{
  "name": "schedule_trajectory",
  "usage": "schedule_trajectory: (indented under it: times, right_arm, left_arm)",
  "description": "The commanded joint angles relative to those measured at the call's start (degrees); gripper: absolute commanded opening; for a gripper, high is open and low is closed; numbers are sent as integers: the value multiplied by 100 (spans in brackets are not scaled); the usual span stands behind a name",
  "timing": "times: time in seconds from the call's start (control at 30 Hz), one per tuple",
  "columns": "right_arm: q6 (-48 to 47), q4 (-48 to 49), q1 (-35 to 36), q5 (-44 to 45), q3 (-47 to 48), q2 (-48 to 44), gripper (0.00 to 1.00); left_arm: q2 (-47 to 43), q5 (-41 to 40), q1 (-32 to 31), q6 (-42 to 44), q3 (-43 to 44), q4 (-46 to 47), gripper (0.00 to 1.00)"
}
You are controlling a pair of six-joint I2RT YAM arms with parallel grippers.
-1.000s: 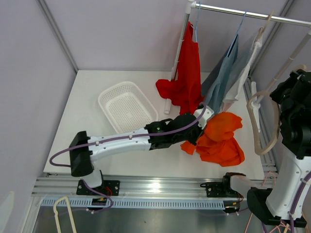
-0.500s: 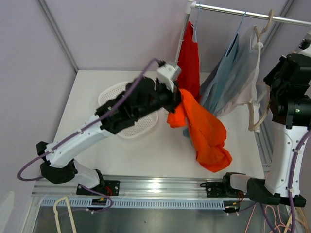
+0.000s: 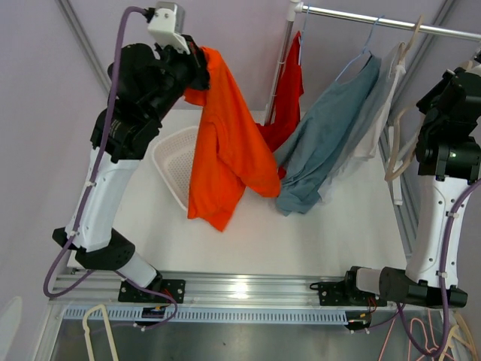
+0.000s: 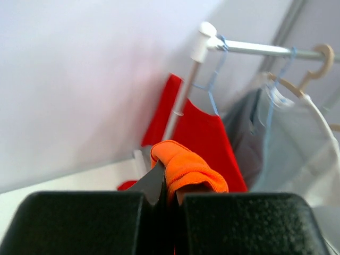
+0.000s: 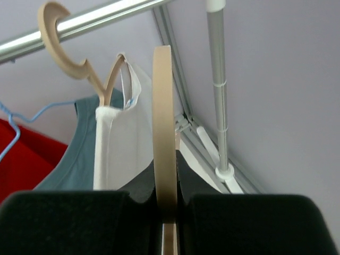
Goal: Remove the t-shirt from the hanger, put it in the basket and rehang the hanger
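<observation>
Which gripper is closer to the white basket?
Left. The left gripper, shut on the orange t-shirt, is held high near the basket; the right gripper, gripping a bare wooden hanger, is far off at the table's right edge.

Jaws pinch orange t-shirt (image 4: 187, 169) before red garment (image 4: 204, 135).

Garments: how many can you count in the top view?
4: orange shirt in the left tool; red shirt, blue-grey shirt and white shirt on the rail. More may hide behind.

The left tool (image 3: 197, 66) has risen from the counter (image 3: 338, 233) to above the basket (image 3: 169, 162); the orange t-shirt (image 3: 225, 143) now dangles from it. The right tool (image 5: 169, 212) has shifted the hanger (image 5: 163, 122).
</observation>
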Motion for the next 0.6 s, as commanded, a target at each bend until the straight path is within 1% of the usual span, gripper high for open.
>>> schedule_trajectory:
  times: [0.0, 0.1, 0.23, 0.3, 0.33, 0.37, 0.47, 0.57]
  right_arm:
    - [-61, 882, -238, -222, 50, 138, 0]
    - [62, 829, -379, -372, 244, 410, 0]
    - [80, 1267, -458, -460, 121, 578, 0]
    - [106, 1392, -493, -547, 112, 701, 0]
    - [106, 1409, -528, -574, 191, 762, 0]
    - [80, 1479, -537, -583, 209, 823, 0]
    - [53, 1690, -616, -662, 279, 999, 0]
    - [-8, 1971, -695, -723, 262, 1070, 0]
  left_arm:
    - [-309, 238, 373, 163, -85, 1117, 1]
    - [-309, 187, 496, 356, 90, 1435, 1]
    - [-371, -200, 601, 856, 213, 2015, 1]
    - [-196, -245, 803, 797, 433, 1868, 1]
    - [-143, -132, 934, 648, 660, 1788, 1]
    - [-99, -78, 1171, 603, 767, 1709, 1]
    - [-107, 19, 1541, 427, 567, 1717, 1]
    - [-264, -121, 1700, 374, 320, 1779, 1]
